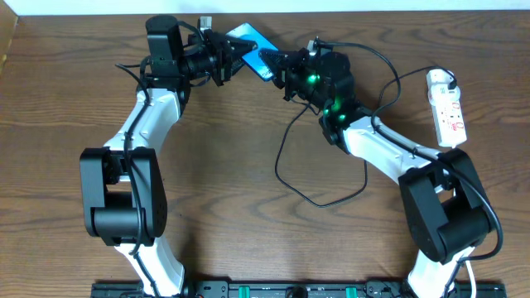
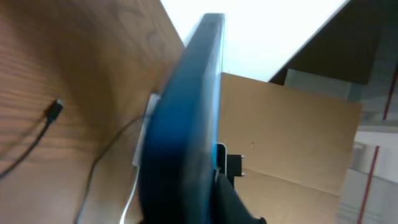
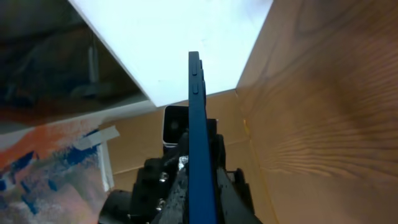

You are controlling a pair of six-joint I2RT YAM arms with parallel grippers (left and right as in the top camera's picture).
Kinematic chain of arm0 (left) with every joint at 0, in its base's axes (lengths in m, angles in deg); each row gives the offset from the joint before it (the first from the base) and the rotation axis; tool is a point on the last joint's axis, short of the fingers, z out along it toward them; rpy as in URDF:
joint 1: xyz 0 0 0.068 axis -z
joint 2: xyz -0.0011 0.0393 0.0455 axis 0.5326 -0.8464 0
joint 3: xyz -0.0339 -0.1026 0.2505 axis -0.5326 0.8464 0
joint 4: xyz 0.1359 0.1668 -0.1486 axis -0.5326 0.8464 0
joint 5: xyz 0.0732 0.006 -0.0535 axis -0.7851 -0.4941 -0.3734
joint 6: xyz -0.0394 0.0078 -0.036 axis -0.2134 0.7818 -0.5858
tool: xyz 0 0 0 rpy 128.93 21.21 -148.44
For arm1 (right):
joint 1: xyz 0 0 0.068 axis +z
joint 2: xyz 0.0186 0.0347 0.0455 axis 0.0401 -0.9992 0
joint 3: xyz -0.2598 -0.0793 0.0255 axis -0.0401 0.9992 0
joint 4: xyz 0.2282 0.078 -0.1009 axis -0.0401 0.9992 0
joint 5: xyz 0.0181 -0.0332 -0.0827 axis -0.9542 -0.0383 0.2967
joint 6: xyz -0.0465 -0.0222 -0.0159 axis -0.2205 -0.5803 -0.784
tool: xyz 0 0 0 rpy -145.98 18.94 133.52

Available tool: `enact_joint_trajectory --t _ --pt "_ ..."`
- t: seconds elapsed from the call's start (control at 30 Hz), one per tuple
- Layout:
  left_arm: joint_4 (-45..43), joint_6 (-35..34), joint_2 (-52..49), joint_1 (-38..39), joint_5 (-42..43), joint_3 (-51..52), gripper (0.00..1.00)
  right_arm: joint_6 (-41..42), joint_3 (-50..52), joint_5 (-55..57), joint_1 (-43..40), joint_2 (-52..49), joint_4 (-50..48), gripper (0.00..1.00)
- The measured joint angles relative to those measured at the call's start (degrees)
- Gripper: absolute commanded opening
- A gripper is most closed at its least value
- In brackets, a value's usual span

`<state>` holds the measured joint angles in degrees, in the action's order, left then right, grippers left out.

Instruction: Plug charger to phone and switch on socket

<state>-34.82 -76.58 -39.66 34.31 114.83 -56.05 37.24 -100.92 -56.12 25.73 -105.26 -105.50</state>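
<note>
Wood table (image 1: 248, 240); overhead and left wrist show socket (image 1: 447, 105).

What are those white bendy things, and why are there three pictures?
They are two robot arms on a wooden table. One picture looks down from above; the other two come from little cameras on each wrist, so everything looks close and tilted. Both arms meet at the far edge and pinch the blue phone between them: the left gripper and the right gripper each have their jaws shut on it. A black charger cable loops across the table, and a white power strip lies on the right.
</note>
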Motion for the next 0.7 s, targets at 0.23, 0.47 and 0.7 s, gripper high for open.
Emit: enact_joint_trajectory --t 0.23,0.47,0.7 --pt "-0.3 -0.6 0.0 -0.2 0.6 0.0 0.07 0.4 -0.1 -0.5 0.0 0.1 0.3 0.15" --pt "-0.4 1.4 0.0 -0.3 0.9 0.0 0.07 -2.3 0.0 -3.4 0.6 0.1 1.2 0.52" --pt "0.6 10.6 0.0 -2.1 4.3 0.0 0.08 -11.8 0.0 -7.1 -0.6 0.1 1.6 0.65"
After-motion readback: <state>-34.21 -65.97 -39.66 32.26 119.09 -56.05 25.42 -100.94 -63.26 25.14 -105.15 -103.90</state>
